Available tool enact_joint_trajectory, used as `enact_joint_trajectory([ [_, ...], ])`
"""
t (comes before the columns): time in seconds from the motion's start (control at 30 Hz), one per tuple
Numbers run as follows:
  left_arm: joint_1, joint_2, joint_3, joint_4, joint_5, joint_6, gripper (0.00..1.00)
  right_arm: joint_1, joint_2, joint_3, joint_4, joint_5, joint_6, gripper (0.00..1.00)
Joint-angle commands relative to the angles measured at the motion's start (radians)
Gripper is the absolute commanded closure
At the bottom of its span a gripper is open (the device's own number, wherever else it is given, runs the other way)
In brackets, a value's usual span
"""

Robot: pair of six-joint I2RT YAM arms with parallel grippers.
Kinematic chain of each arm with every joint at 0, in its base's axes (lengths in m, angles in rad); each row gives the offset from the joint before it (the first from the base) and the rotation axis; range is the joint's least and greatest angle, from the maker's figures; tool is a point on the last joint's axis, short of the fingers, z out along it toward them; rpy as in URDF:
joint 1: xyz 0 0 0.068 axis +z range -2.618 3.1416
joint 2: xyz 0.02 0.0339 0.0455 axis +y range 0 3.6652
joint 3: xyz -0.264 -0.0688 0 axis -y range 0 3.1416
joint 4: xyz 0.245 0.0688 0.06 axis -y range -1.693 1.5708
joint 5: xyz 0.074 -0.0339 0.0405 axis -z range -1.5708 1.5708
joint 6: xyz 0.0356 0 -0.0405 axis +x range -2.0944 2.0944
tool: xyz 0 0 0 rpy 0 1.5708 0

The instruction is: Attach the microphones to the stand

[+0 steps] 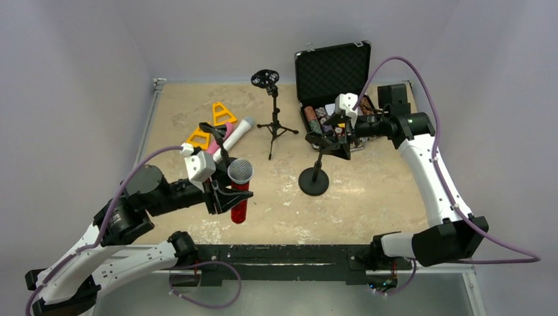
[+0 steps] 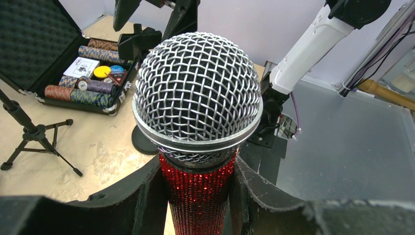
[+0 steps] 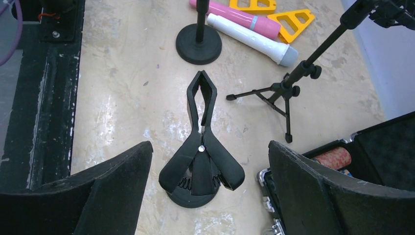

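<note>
Walls (image 1: 79,52) of pale lilac enclose your mottled beige table (image 1: 368,204). Your left gripper (image 1: 230,197) clamps the red mic (image 1: 240,171) upright, with the white mic (image 1: 238,131) and pink mic (image 1: 220,139) lying beyond it. Your right gripper (image 3: 209,152) gapes wide, empty, directly over the stand (image 3: 201,147).

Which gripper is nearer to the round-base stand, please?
Right. The right gripper hangs open directly over the clip of the stand, while the left gripper holds the red microphone off to the stand's left, clear of it.
</note>
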State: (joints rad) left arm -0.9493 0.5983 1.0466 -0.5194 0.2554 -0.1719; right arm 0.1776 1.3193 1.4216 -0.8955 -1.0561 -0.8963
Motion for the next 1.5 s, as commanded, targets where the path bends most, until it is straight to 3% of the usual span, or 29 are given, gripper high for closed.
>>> enact_joint_trajectory([
  [0.0,0.003,0.008,-0.006,0.073,0.002,-0.001,1.00,0.003,0.001,-0.004,-0.005,0.001,-0.039,0.11],
  [0.23,0.002,0.006,-0.026,0.113,0.011,-0.026,1.00,0.003,0.034,0.022,-0.068,-0.039,-0.084,0.26],
  [0.33,0.003,-0.002,-0.034,0.120,0.012,-0.032,1.00,0.003,0.051,0.033,-0.110,-0.048,-0.105,0.37],
  [0.53,0.003,-0.010,-0.049,0.150,0.012,-0.008,1.00,0.002,0.039,0.029,-0.156,-0.082,-0.152,0.81],
  [0.7,0.002,0.039,-0.047,0.222,0.006,0.033,1.00,0.003,-0.008,-0.002,-0.159,-0.117,-0.160,0.98],
  [1.13,0.032,0.441,0.189,0.463,0.041,0.147,1.00,0.025,-0.073,-0.074,-0.158,-0.163,-0.150,1.00],
  [1.47,0.065,0.595,0.223,0.642,0.090,0.145,1.00,0.036,-0.104,-0.115,-0.151,-0.195,-0.153,1.00],
])
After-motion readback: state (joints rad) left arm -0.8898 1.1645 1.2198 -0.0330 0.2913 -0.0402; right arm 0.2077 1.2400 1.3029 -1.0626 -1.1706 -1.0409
